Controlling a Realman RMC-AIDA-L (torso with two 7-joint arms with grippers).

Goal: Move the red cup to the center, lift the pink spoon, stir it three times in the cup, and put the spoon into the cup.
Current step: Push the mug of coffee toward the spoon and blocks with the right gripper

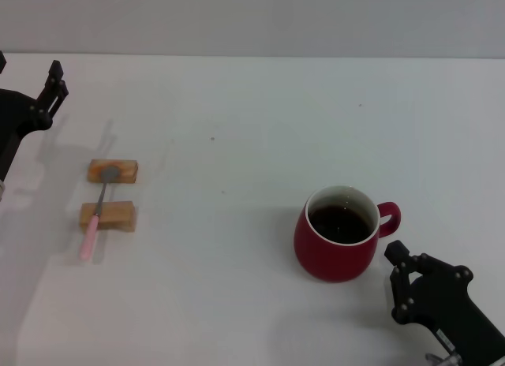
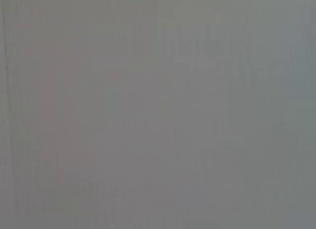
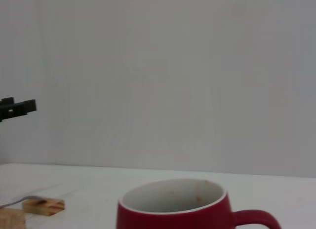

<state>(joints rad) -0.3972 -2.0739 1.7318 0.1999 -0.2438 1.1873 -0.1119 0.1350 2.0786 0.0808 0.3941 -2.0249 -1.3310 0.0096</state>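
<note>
Looking down from the head view, the glossy rounded red cup [image 1: 337, 233] holds dark liquid and stands right of centre on the smooth white table [image 1: 237, 106], its loop handle toward the right hand [image 1: 406, 283], just beside it. The right hand is clenched, the left hand open. The slim pink spoon [image 1: 96, 216] lies across two wooden blocks [image 1: 108, 193] at the left, near the left hand [image 1: 49, 94].

The left wrist view shows only plain grey.

The right wrist view shows the cup's white inside [image 3: 174, 196].

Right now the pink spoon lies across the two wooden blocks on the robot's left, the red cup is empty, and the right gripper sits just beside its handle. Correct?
Not quite. The red cup is not empty: the head view shows dark liquid inside. The rest holds: the pink spoon lies across the two wooden blocks on the robot's left, and the right gripper sits just beside the handle.
</note>
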